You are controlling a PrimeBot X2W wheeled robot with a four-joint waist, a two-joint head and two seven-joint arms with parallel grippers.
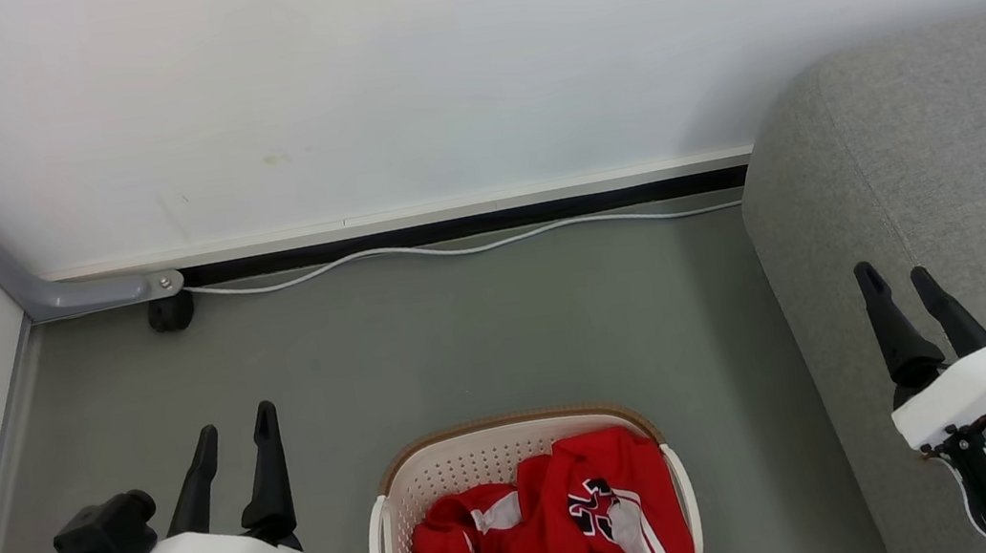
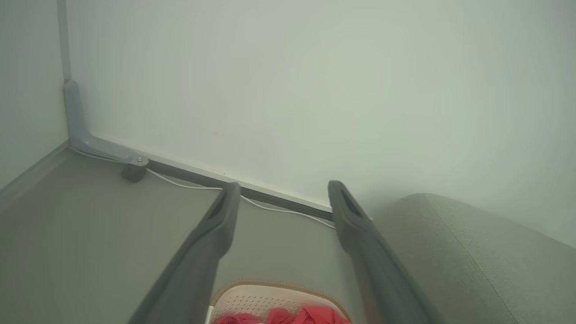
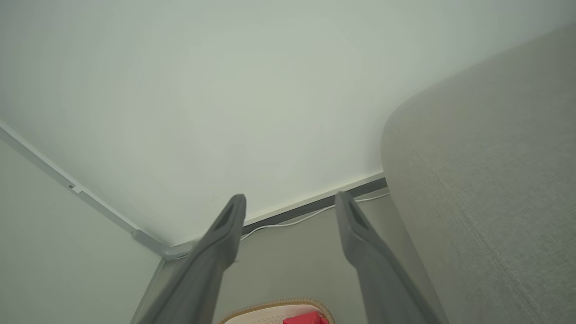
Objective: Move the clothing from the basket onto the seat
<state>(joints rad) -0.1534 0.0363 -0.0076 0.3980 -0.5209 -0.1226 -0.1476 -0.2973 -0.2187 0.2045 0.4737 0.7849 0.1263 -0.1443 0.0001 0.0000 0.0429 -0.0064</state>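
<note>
The left pincer (image 1: 236, 423) was wide open and held nothing. The right pincer (image 1: 894, 273) was wide open too, and it also held nothing. Both pincers pointed toward the white wall (image 1: 425, 64).

The basket (image 1: 514, 424) sat on the grey floor (image 1: 463, 338) between the two pincers. It was to the right of the left pincer and to the left of the right pincer. It was down low, back behind their fingertips. Neither pincer touched it.

The red clothing (image 1: 541, 549) lay bunched up inside the basket. White stripes and a black-and-white number showed on top. In each wrist view, a bit of the basket and the red clothing showed low down between that pincer's two fingers.

The big grey seat (image 1: 939, 156) was right by the right pincer, on its right side. The right pincer's tips showed in front of the seat's rounded edge. The seat was well apart from the left pincer, past the basket.

A thin white cable (image 1: 469, 246) ran along the bottom of the wall, far ahead of both pincers' tips.
</note>
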